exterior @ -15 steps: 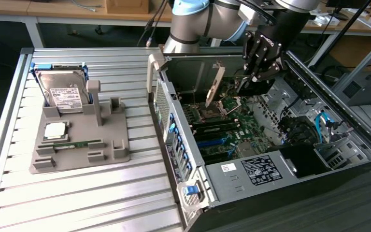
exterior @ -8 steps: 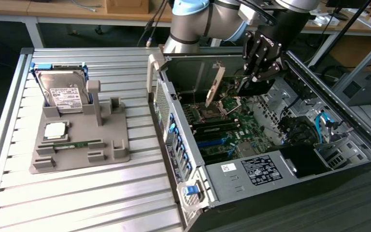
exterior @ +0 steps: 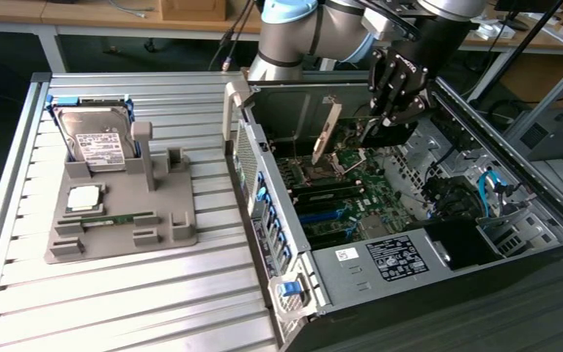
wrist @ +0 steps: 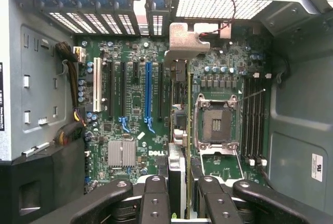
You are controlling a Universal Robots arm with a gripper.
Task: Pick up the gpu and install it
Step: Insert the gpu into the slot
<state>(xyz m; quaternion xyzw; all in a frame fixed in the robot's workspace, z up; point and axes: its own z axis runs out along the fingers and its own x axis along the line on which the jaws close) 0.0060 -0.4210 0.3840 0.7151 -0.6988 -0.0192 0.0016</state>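
My gripper (exterior: 387, 126) is inside the open computer case (exterior: 360, 271) and shut on the gpu (exterior: 330, 130). The card is held on edge, with its pale metal bracket pointing toward the case's rear wall. In the wrist view the gpu (wrist: 178, 130) appears edge-on between my black fingers (wrist: 156, 198), and its silver bracket (wrist: 184, 39) lies near the rear slot openings. It hangs over the green motherboard (wrist: 130, 125), above the black slots between the blue slot (wrist: 148, 94) and the processor socket (wrist: 216, 122). I cannot tell whether its edge touches a slot.
On the exterior view's left, a grey fixture (exterior: 125, 220) on the slatted table holds a hard drive (exterior: 96, 139), a processor chip (exterior: 84, 196) and a memory stick (exterior: 115, 218). Case walls, a drive cage (exterior: 457, 242) and cables (wrist: 73, 94) surround the board.
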